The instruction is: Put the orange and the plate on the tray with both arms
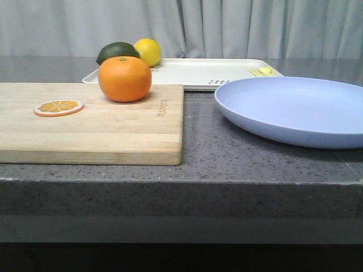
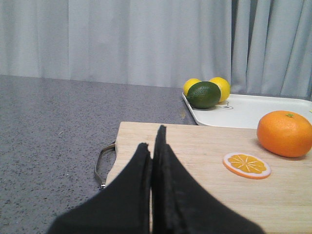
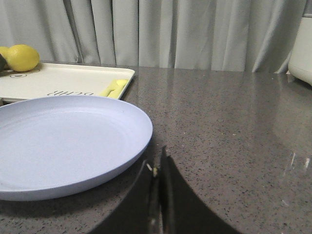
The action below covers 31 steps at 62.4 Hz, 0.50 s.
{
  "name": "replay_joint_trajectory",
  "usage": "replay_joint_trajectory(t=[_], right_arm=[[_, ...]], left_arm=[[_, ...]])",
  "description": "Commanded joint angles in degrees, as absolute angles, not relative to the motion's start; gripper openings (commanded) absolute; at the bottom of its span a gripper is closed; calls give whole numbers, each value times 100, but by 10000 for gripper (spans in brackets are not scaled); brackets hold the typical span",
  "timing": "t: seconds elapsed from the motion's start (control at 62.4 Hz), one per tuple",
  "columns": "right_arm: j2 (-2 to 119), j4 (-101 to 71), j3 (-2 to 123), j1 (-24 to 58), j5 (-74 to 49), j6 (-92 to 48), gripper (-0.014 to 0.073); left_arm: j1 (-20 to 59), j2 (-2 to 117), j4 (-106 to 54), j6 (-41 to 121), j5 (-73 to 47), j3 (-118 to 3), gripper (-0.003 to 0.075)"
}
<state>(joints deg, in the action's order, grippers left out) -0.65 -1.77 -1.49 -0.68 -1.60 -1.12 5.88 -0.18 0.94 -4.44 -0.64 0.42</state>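
Fingers [image 2: 146, 165] pressed together, orange [image 2: 285, 133] well apart.

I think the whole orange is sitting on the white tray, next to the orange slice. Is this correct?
Not quite. The orange sits on the wooden cutting board, next to the orange slice. The tray lies behind the board. The front view shows this, and the left wrist view agrees.
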Motion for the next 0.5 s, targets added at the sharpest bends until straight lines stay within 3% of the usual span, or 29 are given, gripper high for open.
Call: replay_joint_trajectory(t=[0.0,0.481], right_arm=[[-164,-94,-16,-53,343,-101,-67],[-164,-94,-16,-53,473,-107,-67]], left_arm=[[589,-130,48,-461,438,193,-20],[589,-130,48,-461,584,180,-20]])
